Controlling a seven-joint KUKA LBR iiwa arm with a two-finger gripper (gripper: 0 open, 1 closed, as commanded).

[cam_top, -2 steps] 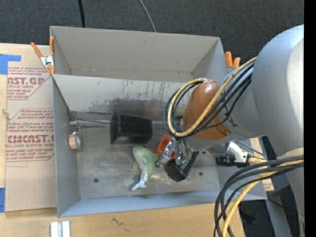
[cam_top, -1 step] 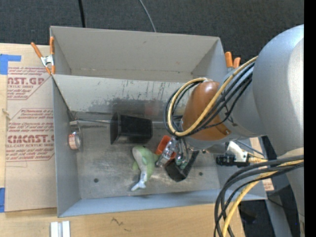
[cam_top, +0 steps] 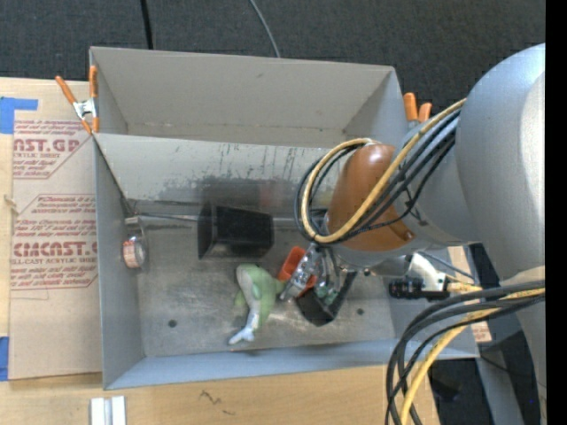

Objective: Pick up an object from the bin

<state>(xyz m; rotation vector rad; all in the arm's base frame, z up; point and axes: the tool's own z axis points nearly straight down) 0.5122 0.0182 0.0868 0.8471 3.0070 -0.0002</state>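
Note:
My gripper [cam_top: 312, 283] reaches down into the bin's right front part, under the orange wrist cover. Its fingers sit close over a small orange-red piece [cam_top: 292, 261] and a black rounded thing [cam_top: 314, 312] just below. Immediately to the left lies a pale green soft item with a white tail [cam_top: 254, 297], almost touching the gripper. Whether anything sits between the fingers is hidden.
A black box-like cup [cam_top: 235, 229] lies on its side at the bin's middle back. A small roll of tape [cam_top: 133, 251] rests against the left wall. The arm and its cables cover the bin's right side.

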